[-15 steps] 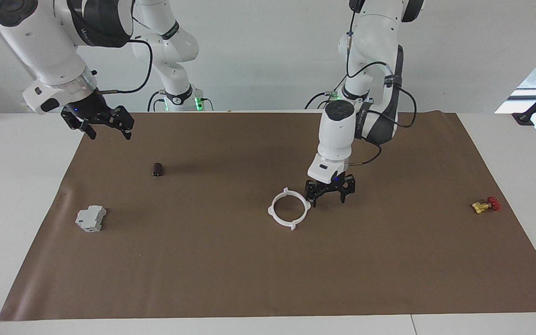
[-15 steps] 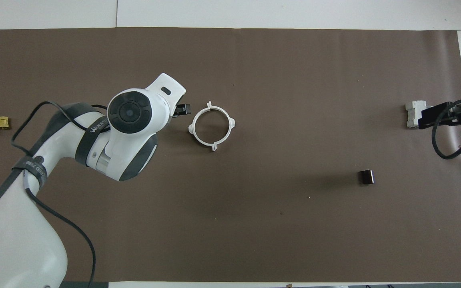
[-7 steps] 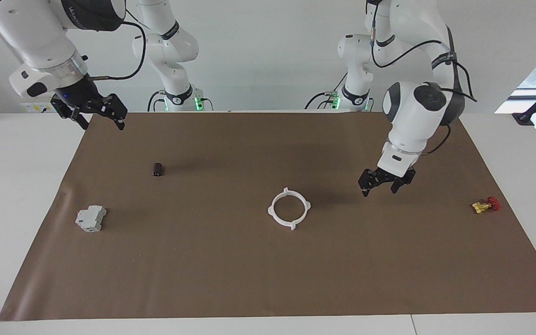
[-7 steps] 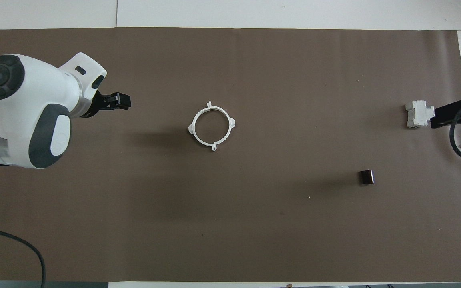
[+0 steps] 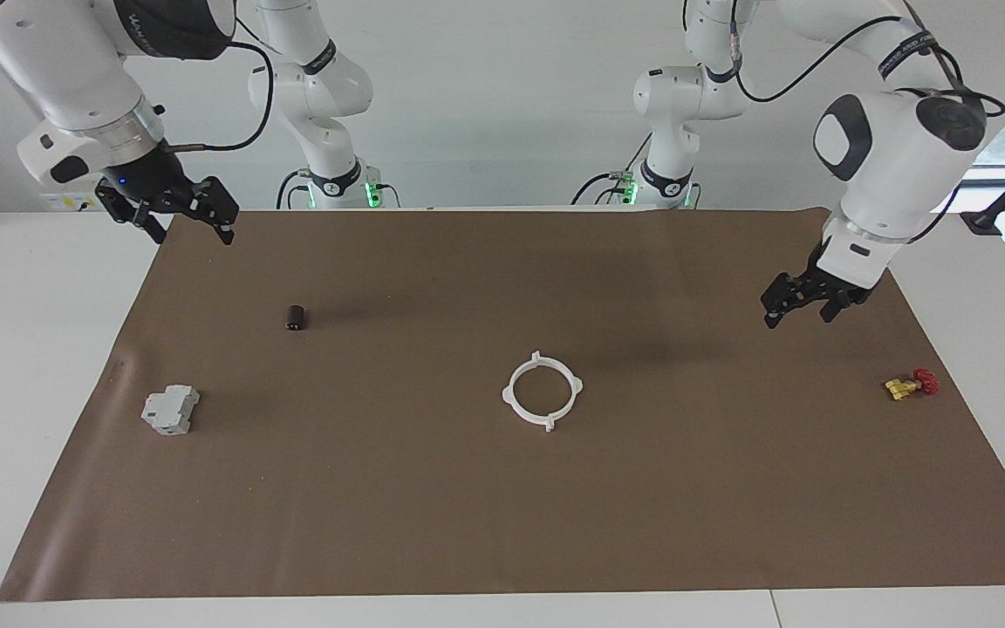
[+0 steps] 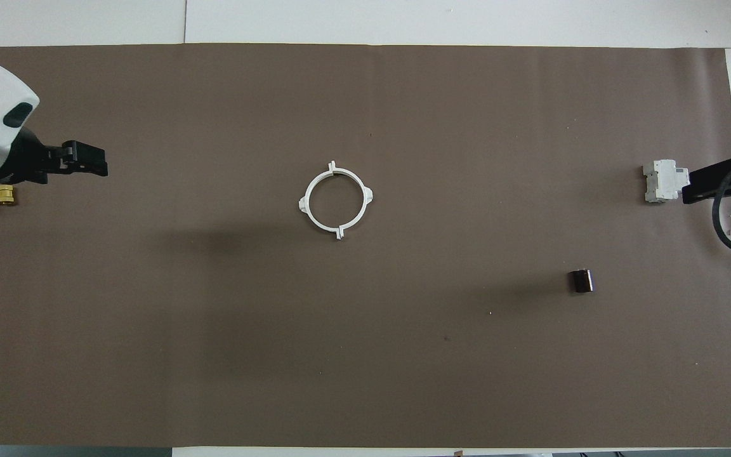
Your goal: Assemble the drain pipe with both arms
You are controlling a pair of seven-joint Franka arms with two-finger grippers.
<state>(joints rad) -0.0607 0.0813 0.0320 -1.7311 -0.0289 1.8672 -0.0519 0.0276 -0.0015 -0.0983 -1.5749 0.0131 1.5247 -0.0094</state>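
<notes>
Since the frame 1 second earlier, the left gripper [image 5: 801, 303] has left the drain pipe [image 5: 543, 390] and now hangs in the air over the brown mat [image 5: 502, 523] at the left arm's end of the table, fingers parted and holding nothing. The right gripper [image 5: 175, 212] has risen slightly and hangs over the mat's corner at the right arm's end, also parted and empty; that arm appears to wait.

Drain pipe: the 2 white half-rings lie flat near the middle of the mat as 1 closed ring, 4 small tabs projecting from the rim, nothing touching it. The overhead view shows the same closed outline [image 6: 336, 202]. Judged from this, assembly looks complete and the left arm looks to be withdrawing.

Other items: grey box [image 5: 170, 409] and small dark cylinder [image 5: 296, 317] toward the right arm's end; yellow-and-red valve [image 5: 912, 384] toward the left arm's end.

Risks from here:
1. Whether the joints at the tabs are fully seated cannot be told; a loose joint would part if the ring were lifted or nudged.
2. A low sweep of the left gripper could strike the valve, which lies near it.
3. A renewed approach to the ring with parted fingers could push the light plastic across the mat.
</notes>
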